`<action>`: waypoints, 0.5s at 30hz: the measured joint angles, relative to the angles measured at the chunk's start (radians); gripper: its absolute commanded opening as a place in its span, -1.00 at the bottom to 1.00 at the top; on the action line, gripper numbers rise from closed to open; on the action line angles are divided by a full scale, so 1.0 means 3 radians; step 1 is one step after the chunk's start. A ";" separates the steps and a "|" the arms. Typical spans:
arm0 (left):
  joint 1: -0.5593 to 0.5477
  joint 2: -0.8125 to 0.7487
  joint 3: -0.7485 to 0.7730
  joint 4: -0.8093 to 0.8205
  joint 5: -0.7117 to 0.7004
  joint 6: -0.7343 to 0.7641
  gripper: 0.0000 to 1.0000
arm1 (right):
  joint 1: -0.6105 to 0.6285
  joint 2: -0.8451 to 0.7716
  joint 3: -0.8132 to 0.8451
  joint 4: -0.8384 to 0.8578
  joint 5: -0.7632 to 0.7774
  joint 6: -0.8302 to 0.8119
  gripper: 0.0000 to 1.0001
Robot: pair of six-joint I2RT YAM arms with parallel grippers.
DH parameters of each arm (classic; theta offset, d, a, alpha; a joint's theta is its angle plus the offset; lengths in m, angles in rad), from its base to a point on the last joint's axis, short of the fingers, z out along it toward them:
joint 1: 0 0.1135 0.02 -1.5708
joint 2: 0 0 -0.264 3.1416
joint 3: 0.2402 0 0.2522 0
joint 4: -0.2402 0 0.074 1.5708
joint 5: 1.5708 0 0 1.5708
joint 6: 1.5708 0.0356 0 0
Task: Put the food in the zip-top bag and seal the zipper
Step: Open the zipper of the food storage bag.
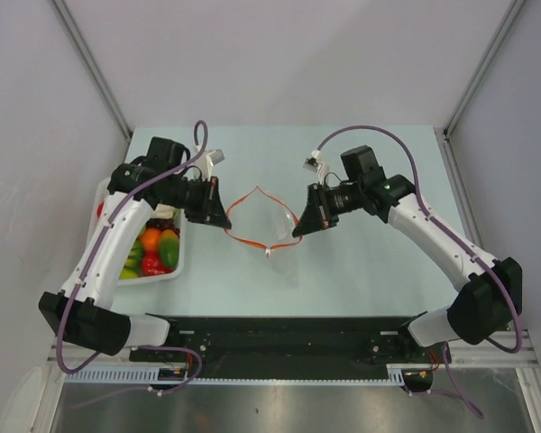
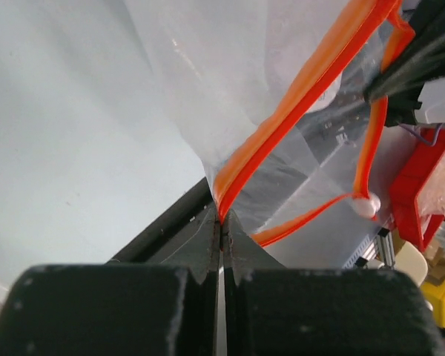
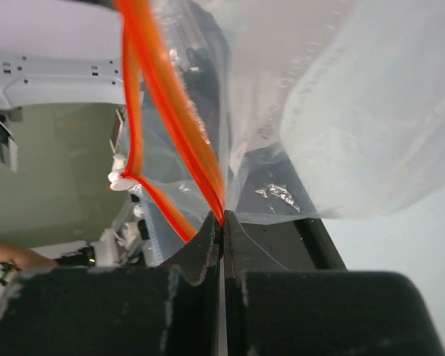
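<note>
So here's where we are: the left gripper (image 2: 221, 222) is clamped tight on one lip of the zip-top bag (image 1: 263, 225), right on the orange zipper (image 2: 304, 81), and the right gripper (image 3: 221, 221) is pinched down on the opposite lip the same way. Between them the mouth is held up as an open lens shape over the middle of the table (image 1: 361, 271). We can't tell if the bag's bottom touches it. The food (image 1: 155, 245) is all sitting in the white tray (image 1: 182, 260) off to the left, under the left arm, well apart from the bag.

What worries us:

- Both claws are busy, so nobody's free to fetch fruit. Whichever one lets go, that side of the mouth will probably flop and the opening collapses.
- Both grips are only at the very fingertips on a thin slick strip. A bit too much pull apart and the zipper slides out of the pinch.
- Moving closer together flattens the lens, and the two strips could press back together (basically sealing an empty bag).
- The white slider tab (image 1: 268, 252) hangs at the near end of the mouth. If it gets dragged along the track early, same problem.
- The left arm sits right over the tray, so swinging back carelessly could knock pieces out

Our guess is the risky bit is the handoff from two-handed hold to one — that's when the bag goes limp
</note>
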 measured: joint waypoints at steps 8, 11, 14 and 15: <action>-0.0009 0.0224 0.0093 -0.0051 0.0008 0.0046 -0.89 | -0.0417 0.0229 -0.0134 -0.0376 0.0072 -0.0240 -1.00; -0.0027 0.0294 0.0005 0.0125 0.0001 0.0011 -0.81 | -0.0406 0.0206 -0.0134 -0.0389 0.0240 -0.0334 -1.00; -0.0025 0.0334 -0.0148 0.0340 -0.0029 -0.0036 -0.44 | -0.0341 0.0198 -0.0130 -0.0369 0.0384 -0.0362 -1.00; -0.0025 0.0337 -0.0183 0.0403 -0.0039 -0.0041 -0.26 | -0.0308 0.0200 -0.0126 -0.0356 0.0435 -0.0365 -1.00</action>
